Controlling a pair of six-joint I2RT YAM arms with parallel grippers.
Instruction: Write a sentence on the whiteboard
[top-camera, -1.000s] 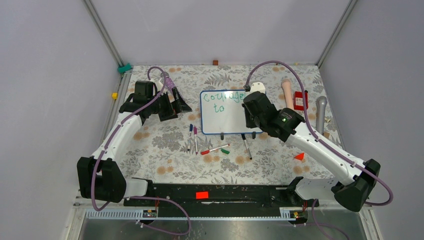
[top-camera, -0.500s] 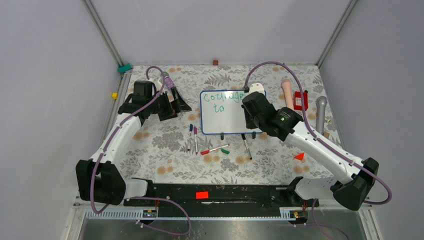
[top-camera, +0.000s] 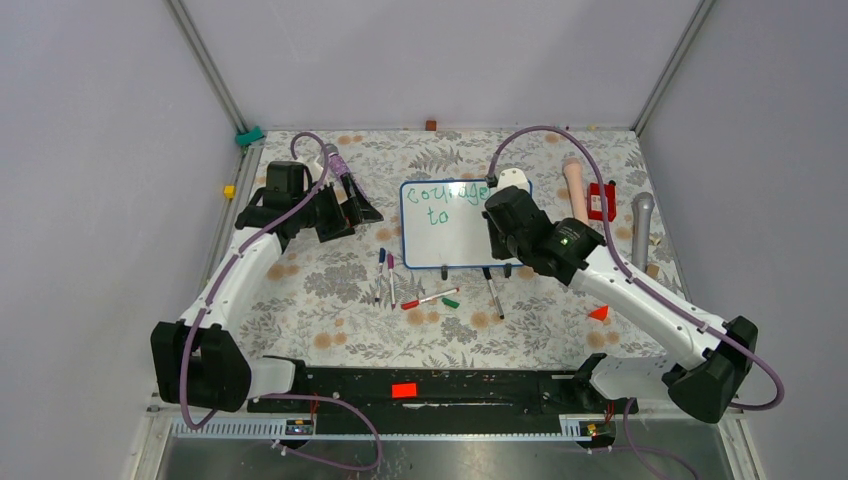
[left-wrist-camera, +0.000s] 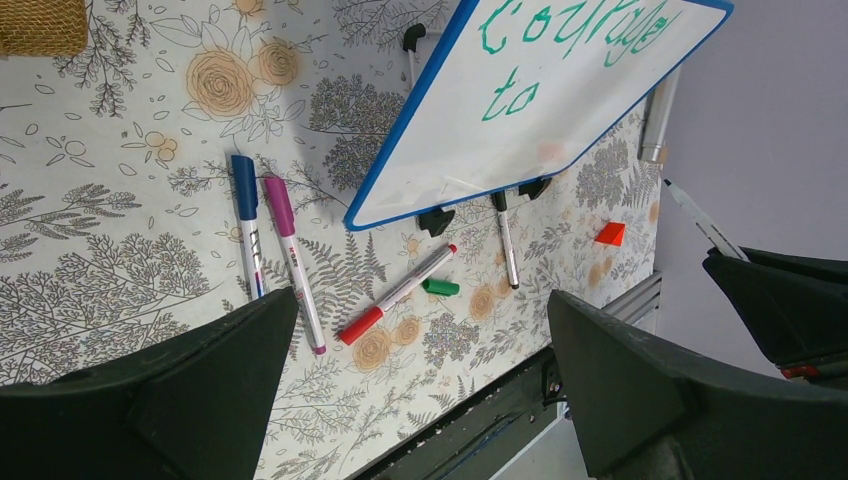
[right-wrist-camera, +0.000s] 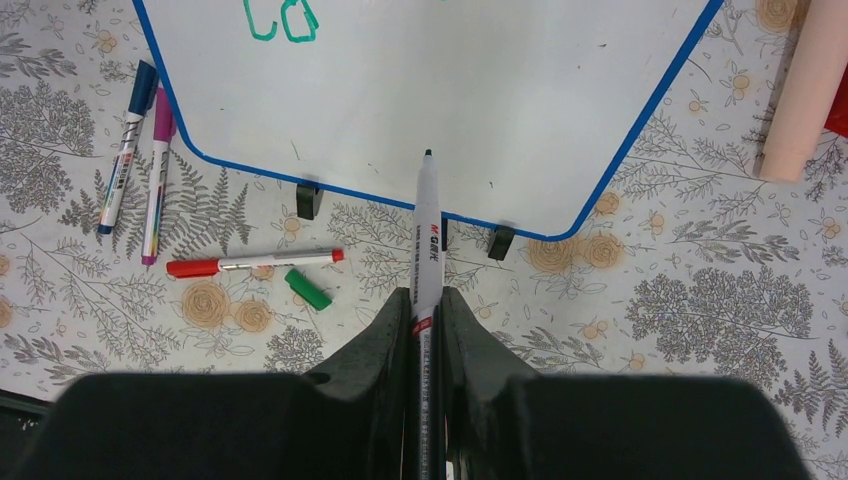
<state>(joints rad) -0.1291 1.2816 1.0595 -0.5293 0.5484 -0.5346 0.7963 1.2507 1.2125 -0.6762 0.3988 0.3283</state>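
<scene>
The whiteboard (top-camera: 455, 243), white with a blue frame and black clip feet, lies mid-table. The sentence (top-camera: 447, 193) on it reads "courage" with "to" beneath, in green. My right gripper (right-wrist-camera: 427, 296) is shut on a white green-tipped marker (right-wrist-camera: 428, 225), whose tip hovers over the bare lower part of the whiteboard (right-wrist-camera: 520, 100), right of the "to". In the top view the right gripper (top-camera: 500, 222) sits over the board's right edge. My left gripper (top-camera: 358, 211) hangs open left of the board with nothing between its fingers; the left wrist view shows the left gripper (left-wrist-camera: 420, 300) above loose markers.
In front of the board lie a blue marker (left-wrist-camera: 245, 225), a purple marker (left-wrist-camera: 290, 255), a red marker (left-wrist-camera: 395, 295), a green cap (left-wrist-camera: 440, 287) and a black marker (left-wrist-camera: 507, 245). A pink cylinder (top-camera: 575, 185), red box (top-camera: 601, 200), grey microphone (top-camera: 642, 225) and orange wedge (top-camera: 599, 313) lie right.
The right gripper with its marker has stayed in place over the board. The left arm has barely moved.
</scene>
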